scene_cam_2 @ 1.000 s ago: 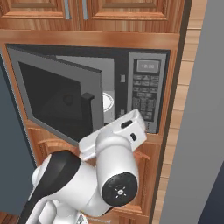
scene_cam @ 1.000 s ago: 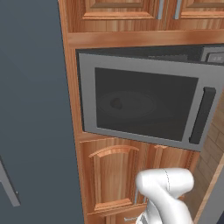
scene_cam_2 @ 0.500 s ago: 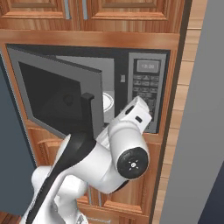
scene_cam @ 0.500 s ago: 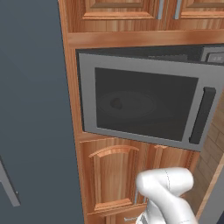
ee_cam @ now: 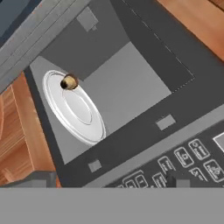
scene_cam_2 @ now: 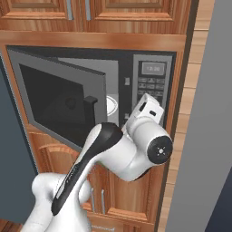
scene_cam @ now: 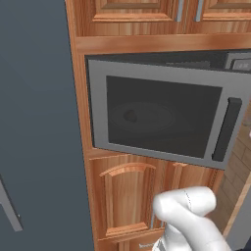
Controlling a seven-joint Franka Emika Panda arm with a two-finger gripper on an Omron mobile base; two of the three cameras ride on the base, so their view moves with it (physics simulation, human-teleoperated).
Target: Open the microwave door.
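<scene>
The microwave door (scene_cam: 162, 115), a wide grey-framed panel with a large dark glass window and a black vertical bar handle (scene_cam: 225, 130), stands swung partly out from the microwave body, hinged on its left side. It sits in a wooden cabinet recess, below the upper wooden cabinet doors (scene_cam_2: 90, 9) and above the lower ones (scene_cam: 127, 196). In the right base view the door (scene_cam_2: 59, 104) leaves a gap that exposes the grey cavity and part of the round white turntable plate (scene_cam_2: 112, 106). The hand view looks into the cavity: the white plate (ee_cam: 76, 109) carries a small brown object (ee_cam: 69, 82) at its rim. The grey button keypad panel (scene_cam_2: 152, 86) is right of the opening. The white arm's wrist (scene_cam_2: 147, 131) is raised before the keypad. The two dark fingers (ee_cam: 175, 179) barely show; whether they are wide or narrow cannot be told.
</scene>
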